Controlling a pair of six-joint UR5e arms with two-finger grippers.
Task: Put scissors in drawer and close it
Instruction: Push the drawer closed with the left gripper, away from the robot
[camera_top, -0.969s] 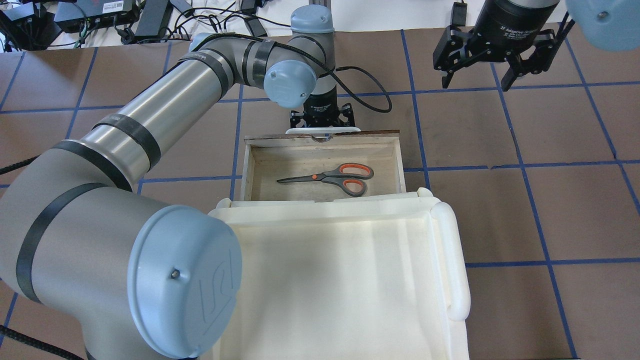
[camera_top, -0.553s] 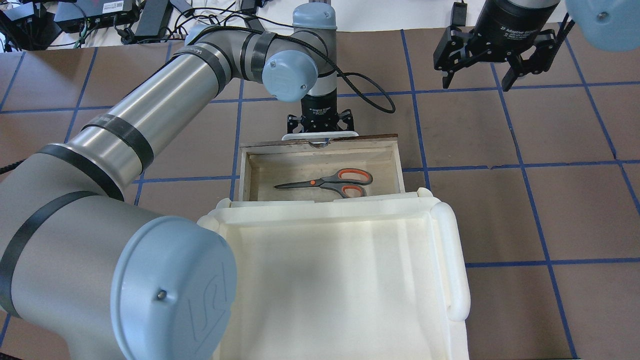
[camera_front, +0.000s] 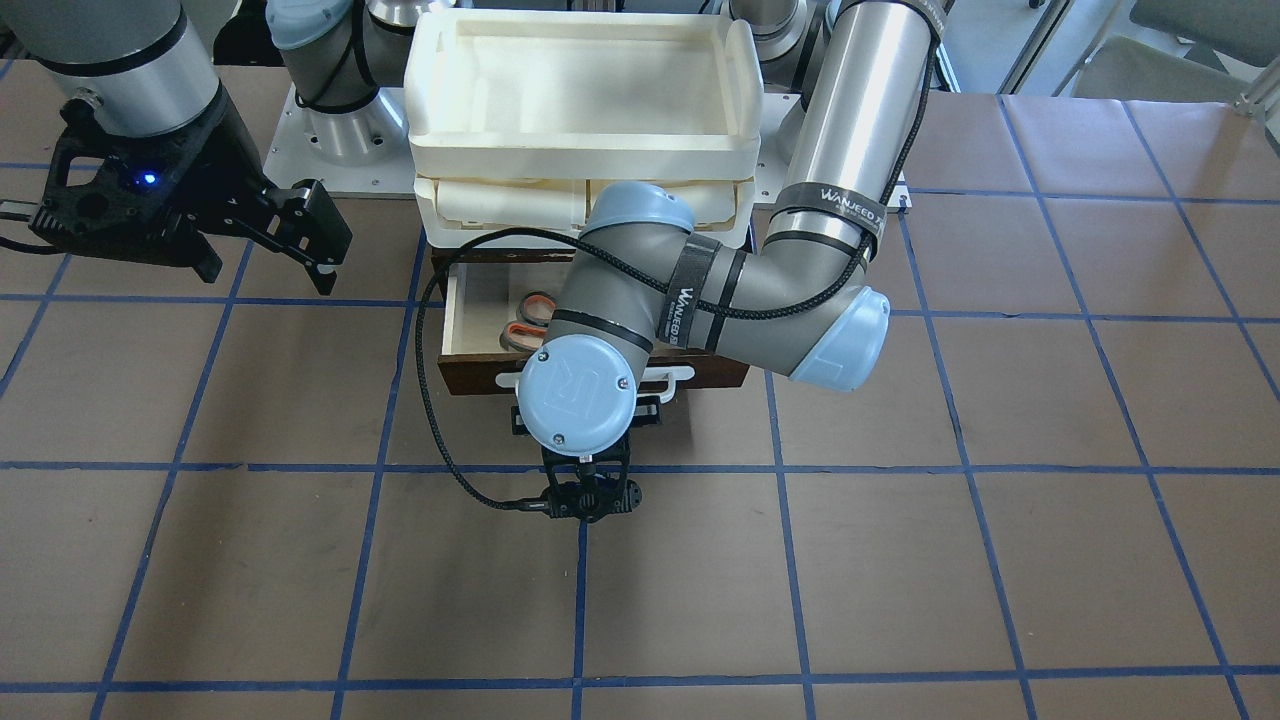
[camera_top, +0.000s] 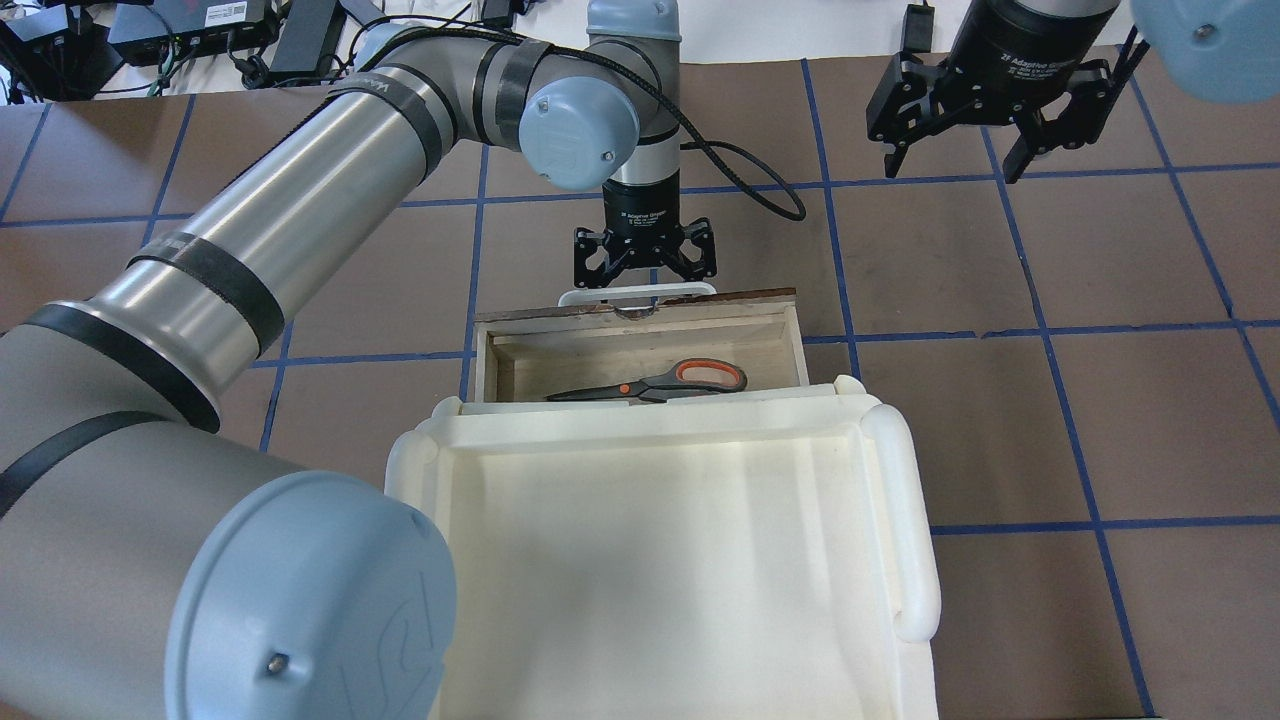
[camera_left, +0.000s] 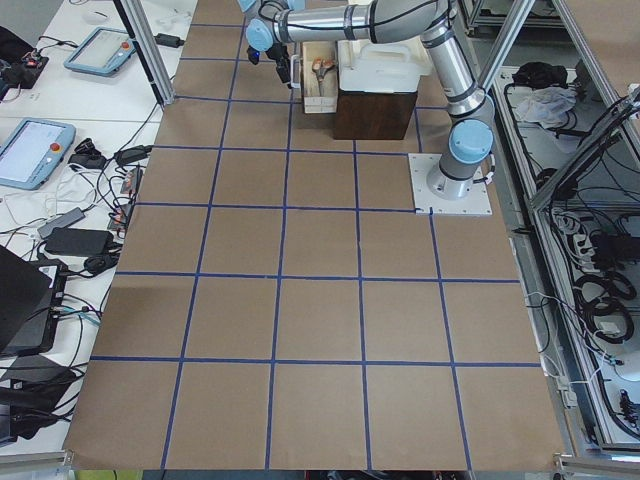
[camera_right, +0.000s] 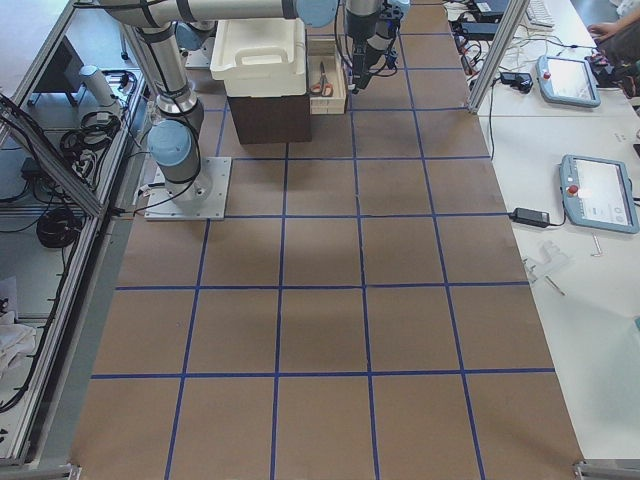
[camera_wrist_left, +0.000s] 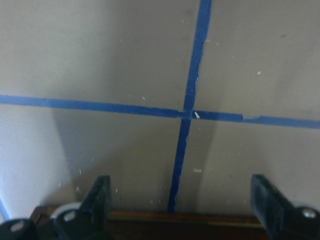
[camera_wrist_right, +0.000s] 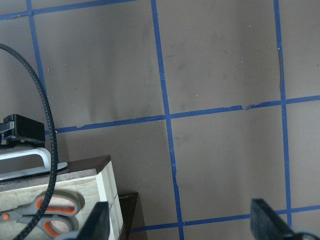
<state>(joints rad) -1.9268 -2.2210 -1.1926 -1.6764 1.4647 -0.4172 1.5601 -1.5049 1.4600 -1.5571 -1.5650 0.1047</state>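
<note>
The scissors (camera_top: 690, 377) lie inside the partly open dark brown drawer (camera_top: 795, 345), their grey and red-orange loops to the right and half under the cream unit's rim. They also show in the front-facing view (camera_front: 525, 322) and the right wrist view (camera_wrist_right: 50, 212). My left gripper (camera_top: 645, 278) is open and empty, its fingers (camera_wrist_left: 97, 200) spread at the white bar handle (camera_top: 637, 293) on the drawer's front. My right gripper (camera_top: 955, 165) is open and empty, hanging above the table at the far right.
The cream plastic tray unit (camera_top: 900, 520) sits over the drawer's cabinet, close to the robot. The left arm's black cable (camera_top: 740, 165) loops over the table beyond the drawer. The brown table has blue grid lines (camera_top: 830, 180). Cables and power bricks (camera_top: 220, 30) lie past the far edge.
The drawer has slid in toward the cream unit, with my left gripper following at its handle. More of the scissors is now covered by the unit's rim. The right gripper has not moved.
</note>
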